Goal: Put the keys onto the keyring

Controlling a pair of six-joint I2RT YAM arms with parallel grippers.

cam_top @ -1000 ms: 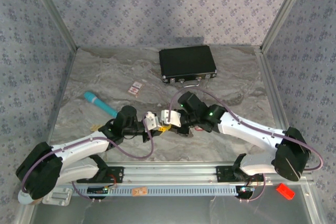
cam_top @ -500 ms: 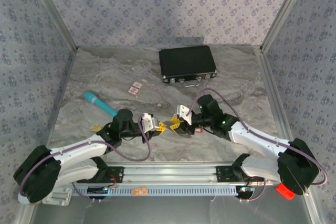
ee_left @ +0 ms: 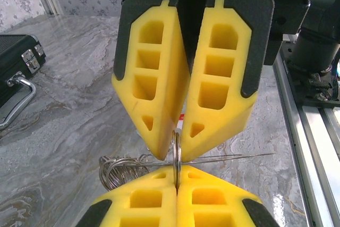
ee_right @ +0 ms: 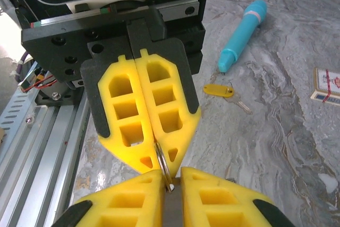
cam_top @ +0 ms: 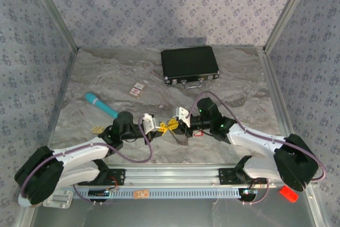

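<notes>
Near the middle of the bench's [cam_top: 106, 78] front edge, my left gripper [ee_left: 176, 179] is clenched on the keyring [ee_left: 176, 152]; my right gripper [ee_right: 171, 182] straddles it, and I cannot tell whether it grips.

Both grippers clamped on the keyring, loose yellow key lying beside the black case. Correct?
No. The loose yellow key lies beside the teal stick, not the black case, as the right wrist view shows. The left gripper is clamped on the keyring; the right gripper straddles it.
</notes>
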